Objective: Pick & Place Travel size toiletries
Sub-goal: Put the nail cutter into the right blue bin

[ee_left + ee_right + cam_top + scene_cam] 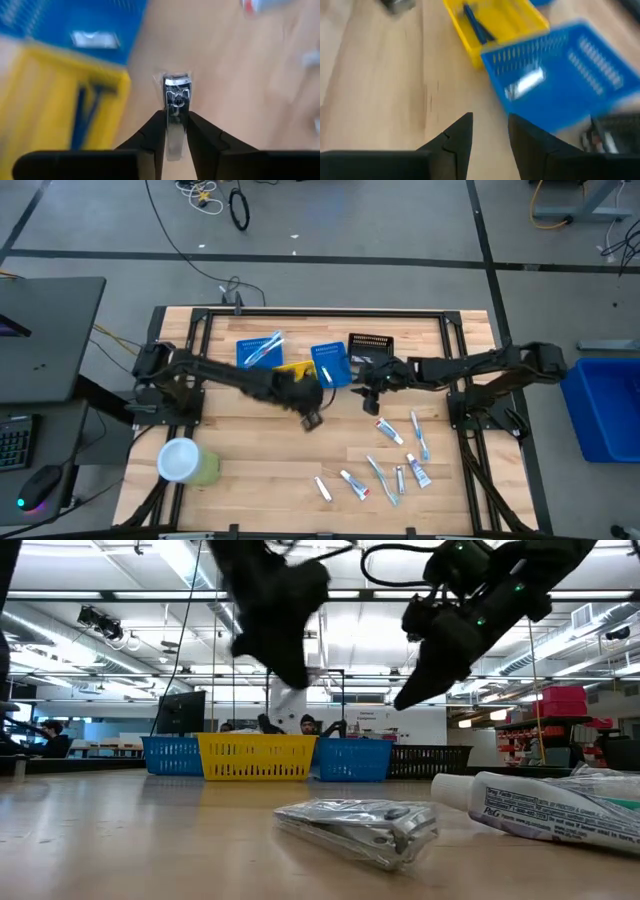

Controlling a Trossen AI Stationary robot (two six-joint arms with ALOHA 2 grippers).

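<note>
My left gripper [310, 418] hangs over the table's middle, near the yellow bin [295, 370], shut on a small silvery wrapped item [176, 95]. My right gripper [365, 395] hovers open beside the right-hand blue bin [330, 363], holding nothing; its fingers [462, 132] stand apart over bare wood. Several white tubes and slim toothbrushes [388, 430] lie flat on the table's near right part. A silvery wrapped pack [360, 825] and a white tube [545, 805] lie close to the low camera. A dark blue razor [477, 25] lies in the yellow bin. My left gripper pinches the silvery wrapped item between its two fingers [155, 130], which lie on its two long sides [176, 111]. Its far end [176, 80] sticks out past the fingertips. The item is lifted clear of the table [290, 695]; the fingers slant down from above.
Four bins stand in a row at the far side: blue [260, 350], yellow, blue, and black [372, 348]. A white item [522, 82] lies in the blue bin. A green cylinder with a white lid [185, 462] stands near the left edge. People sit in the room behind.
</note>
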